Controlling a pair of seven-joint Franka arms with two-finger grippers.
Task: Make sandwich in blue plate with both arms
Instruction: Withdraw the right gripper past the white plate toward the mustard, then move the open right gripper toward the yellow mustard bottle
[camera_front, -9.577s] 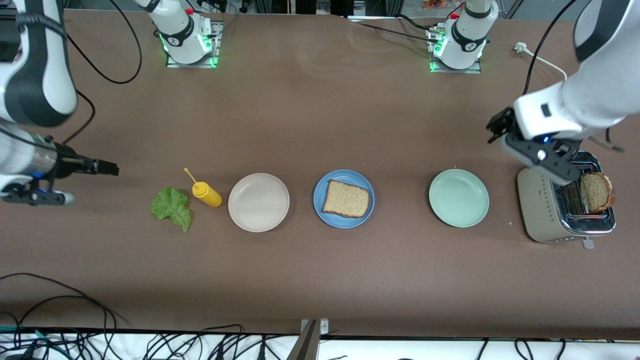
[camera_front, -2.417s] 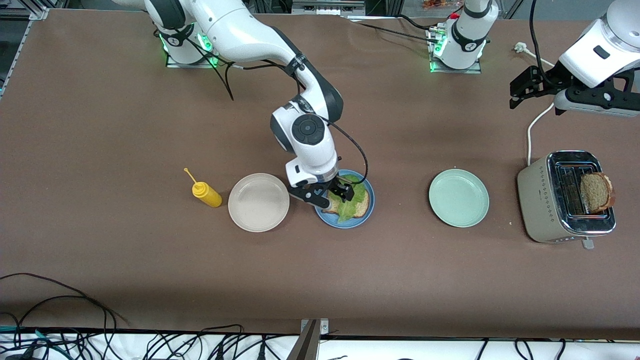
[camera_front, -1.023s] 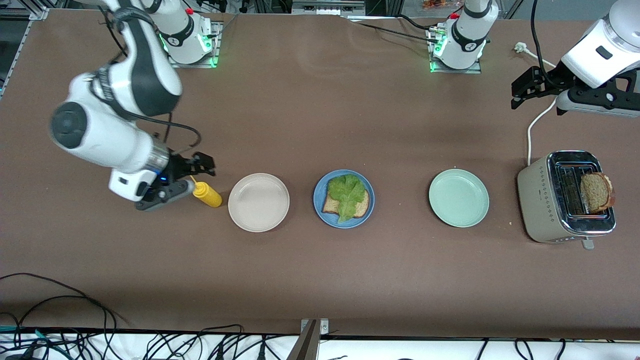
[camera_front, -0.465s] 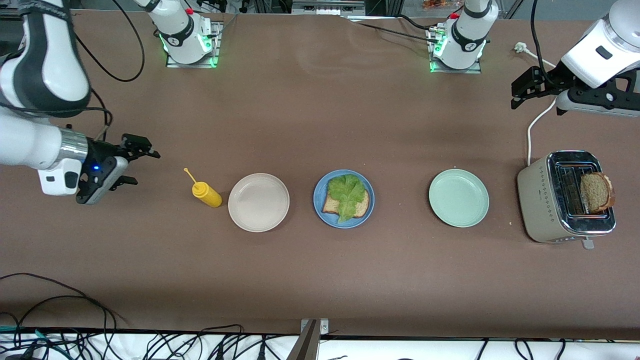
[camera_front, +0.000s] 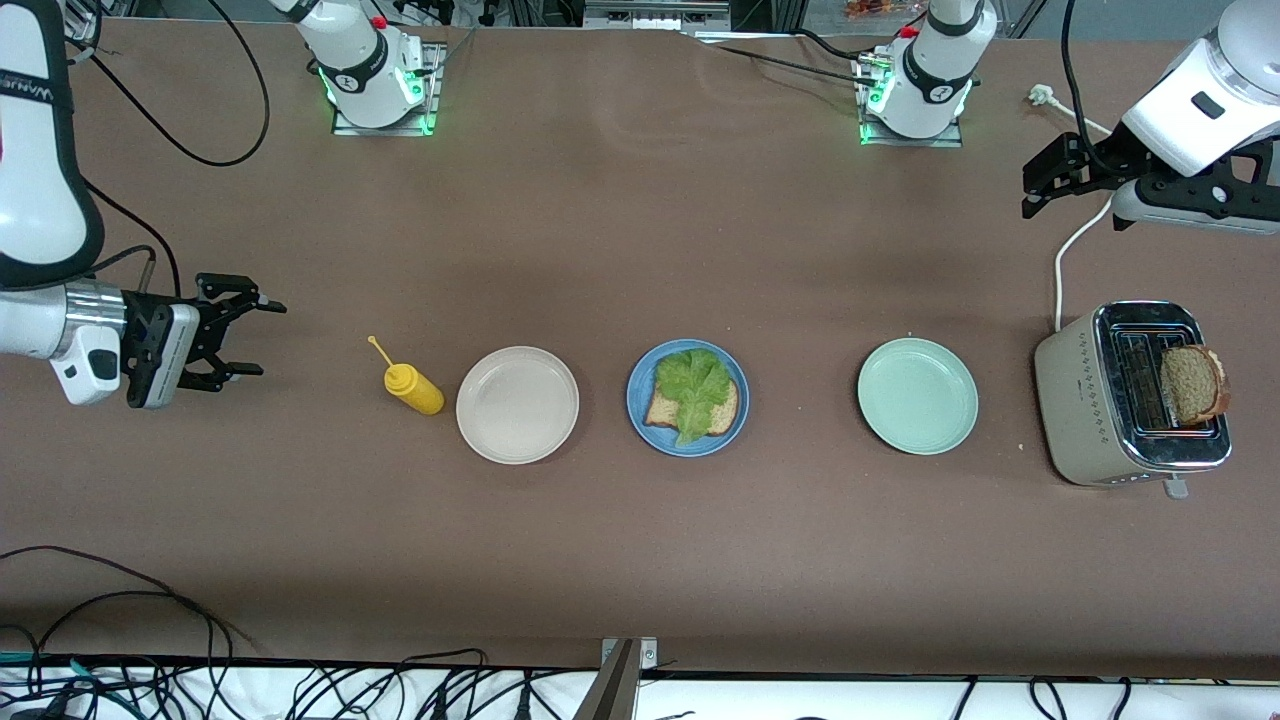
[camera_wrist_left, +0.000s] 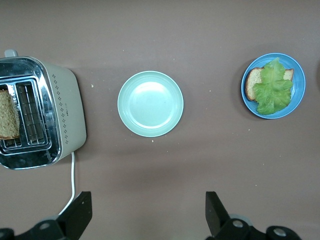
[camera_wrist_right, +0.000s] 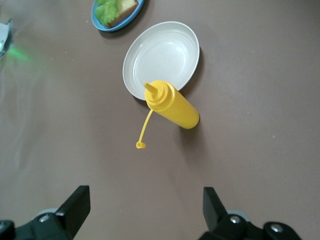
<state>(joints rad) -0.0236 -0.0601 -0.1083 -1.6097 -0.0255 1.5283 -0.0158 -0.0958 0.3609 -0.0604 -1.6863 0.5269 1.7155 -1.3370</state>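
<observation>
Nearest the front camera we had a row of things across the table (camera_front: 640, 560). At the centre sat the blue plate (camera_front: 735, 423), and on it one bread slice (camera_front: 725, 408) with the lettuce leaf (camera_front: 690, 390) draped over it, the leaf's tip pointing to about six o'clock in the front view. So the sandwich was only half built there. Toward the right arm's end stood the beige-white plate (camera_front: 517, 404), and next to it the yellow squeeze bottle (camera_front: 414, 388), its cap tether trailing off at roughly ten o'clock. Toward the left arm's end we saw the mint-green plate (camera_front: 917, 396), bare, and then the toaster (camera_front: 1075, 400) with the second bread slice (camera_front: 1192, 384) standing up out of one slot (tilted a touch toward the toaster's outer edge).

Higher in the front view, the right gripper (camera_front: 255, 338) hovered over bare table at the right arm's end, well apart from the bottle, its fingers spread wide and holding nothing. In the right wrist view, that gripper's fingers (camera_wrist_right: 76, 205) framed the bottle and the beige-white plate.

Higher still, the left gripper (camera_front: 1040, 185) hung over the table near the toaster's white cord (camera_front: 1066, 262), released as well, empty, fingers parted.
</observation>
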